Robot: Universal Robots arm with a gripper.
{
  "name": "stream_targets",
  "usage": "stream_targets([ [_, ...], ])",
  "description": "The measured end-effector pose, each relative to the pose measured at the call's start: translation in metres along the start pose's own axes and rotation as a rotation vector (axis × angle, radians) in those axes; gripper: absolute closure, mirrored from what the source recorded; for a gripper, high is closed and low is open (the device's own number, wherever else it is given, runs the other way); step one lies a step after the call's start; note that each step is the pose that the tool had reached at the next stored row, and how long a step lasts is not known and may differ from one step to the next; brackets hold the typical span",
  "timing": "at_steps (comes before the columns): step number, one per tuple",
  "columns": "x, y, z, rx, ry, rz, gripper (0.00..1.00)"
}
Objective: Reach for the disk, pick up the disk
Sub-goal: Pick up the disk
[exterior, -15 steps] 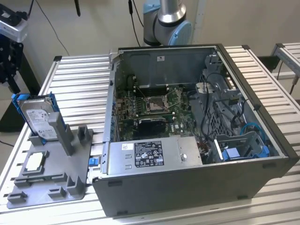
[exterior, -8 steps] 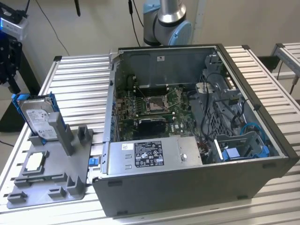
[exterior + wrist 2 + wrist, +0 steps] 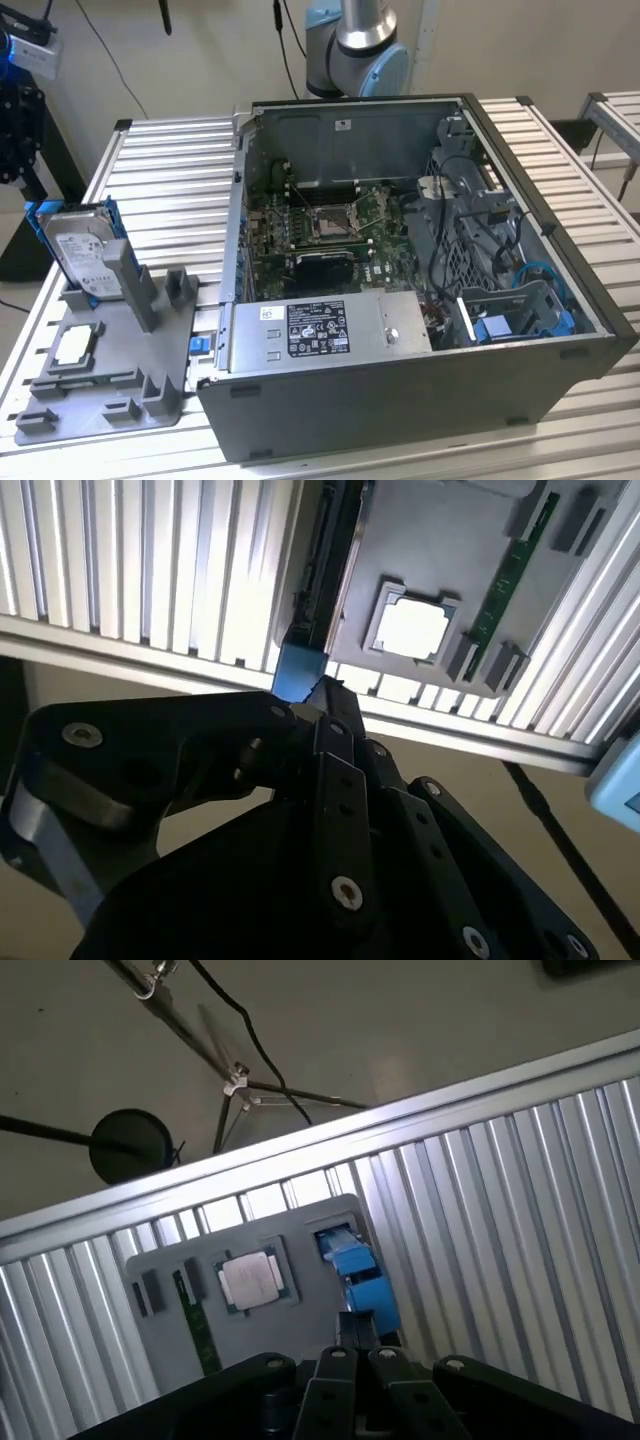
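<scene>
The disk (image 3: 88, 255) stands on edge in the grey holder (image 3: 158, 400) at the exterior view's left, beside the open computer case (image 3: 560, 370). In both wrist views the gripper (image 3: 318, 698) (image 3: 355, 1345) is near the disk's blue bracket, which is seen edge-on. Dark linkage blocks the view, so I cannot tell whether the claw is open or closed. 1 square chip (image 3: 75, 347) lies nearer in the holder.

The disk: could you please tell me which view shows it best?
The exterior view: the disk stands upright in the grey holder, label visible. Both wrist views show its blue bracket, edge-on.
</scene>
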State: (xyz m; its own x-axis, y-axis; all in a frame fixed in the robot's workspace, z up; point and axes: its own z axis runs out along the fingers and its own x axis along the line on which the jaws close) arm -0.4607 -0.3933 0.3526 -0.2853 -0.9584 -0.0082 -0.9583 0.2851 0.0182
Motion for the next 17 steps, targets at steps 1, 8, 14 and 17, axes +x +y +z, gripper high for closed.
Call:
stream_targets([
  [1, 0.0000, 0.0000, 0.0004, 0.0004, 0.0001, -0.018, 1.00],
  [8, 0.0000, -0.0001, 0.0018, -0.0002, 0.0012, -0.099, 1.00],
  [14, 0.0000, -0.0001, 0.0019, -0.0001, 0.0011, -0.100, 0.00],
  [17, 0.0000, -0.0001, 0.0019, -0.0001, 0.0011, -0.100, 0.00],
])
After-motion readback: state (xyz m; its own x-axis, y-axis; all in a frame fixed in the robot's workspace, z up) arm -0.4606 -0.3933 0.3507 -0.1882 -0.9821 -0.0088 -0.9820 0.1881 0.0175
